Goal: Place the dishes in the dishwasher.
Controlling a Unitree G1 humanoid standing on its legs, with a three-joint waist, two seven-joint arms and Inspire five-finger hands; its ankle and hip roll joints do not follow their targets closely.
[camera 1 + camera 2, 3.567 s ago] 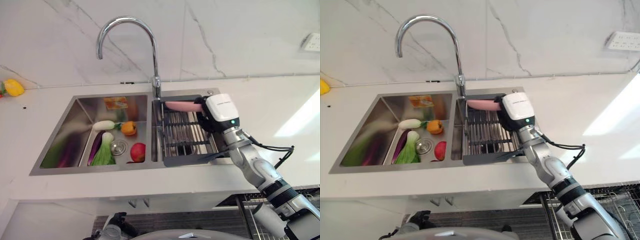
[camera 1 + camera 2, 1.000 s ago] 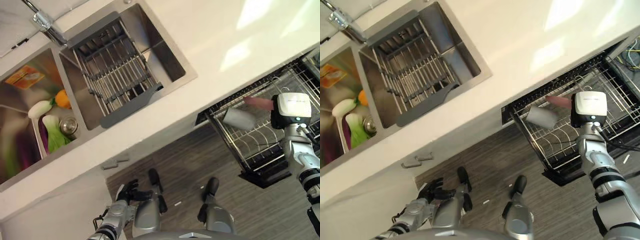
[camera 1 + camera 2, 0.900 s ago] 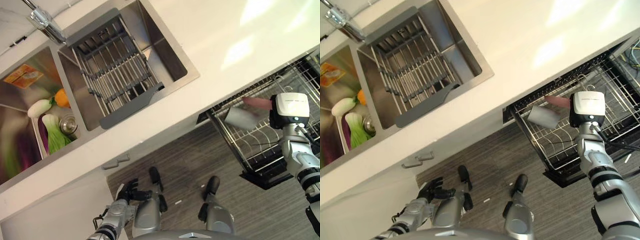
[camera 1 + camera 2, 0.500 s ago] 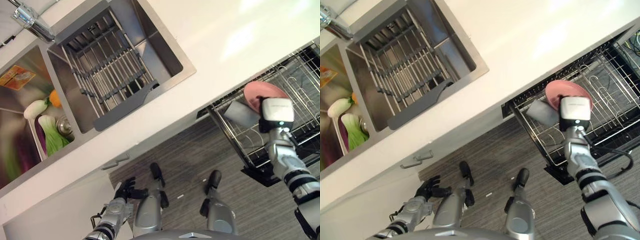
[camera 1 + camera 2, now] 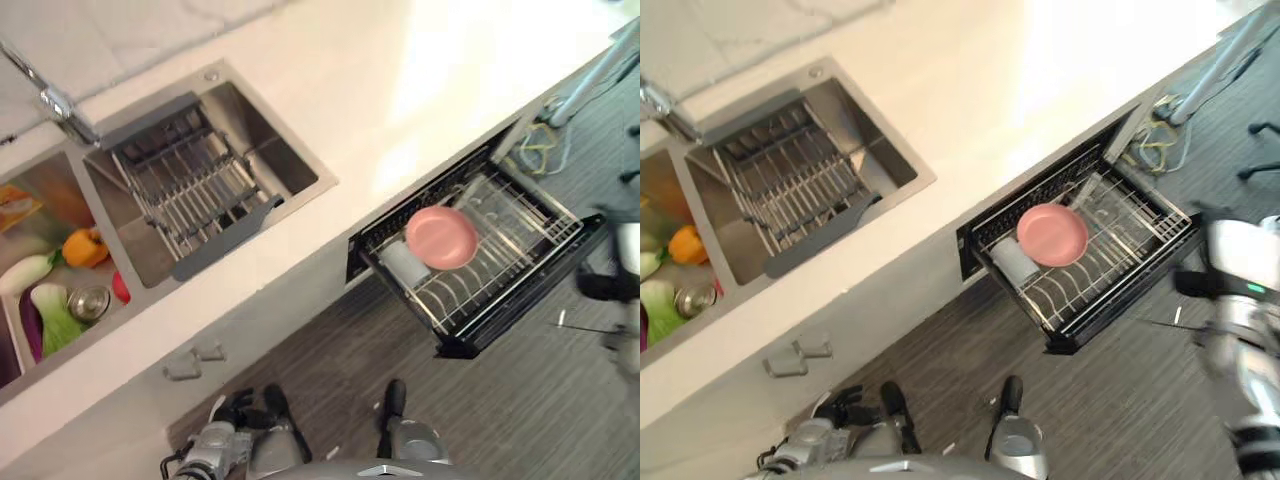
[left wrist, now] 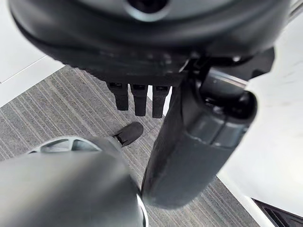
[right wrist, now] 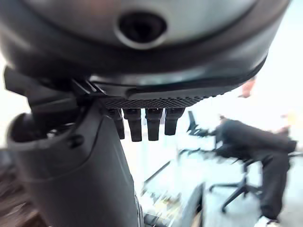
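A pink plate [image 5: 441, 237] rests on the wires of the pulled-out dishwasher rack [image 5: 520, 262], beside a grey cup [image 5: 403, 263] lying at the rack's left end. My right hand [image 5: 1232, 270] hangs off to the right of the rack, apart from the plate. In the right wrist view its fingers [image 7: 147, 124] are straight, its thumb [image 7: 71, 179] stands out, and it holds nothing. My left hand [image 5: 228, 438] hangs low near the floor, with relaxed fingers [image 6: 137, 98] and nothing in it.
The white counter [image 5: 380, 110] runs above the dishwasher. The double sink [image 5: 300, 165] holds a grey drying rack [image 5: 190, 195] in one basin and vegetables [image 5: 60, 270] in the other. A person on an office chair [image 7: 255, 142] sits behind.
The right hand has let go of the pink plate, which now lies in the rack, and has drawn back to the right. The camera has also shifted.
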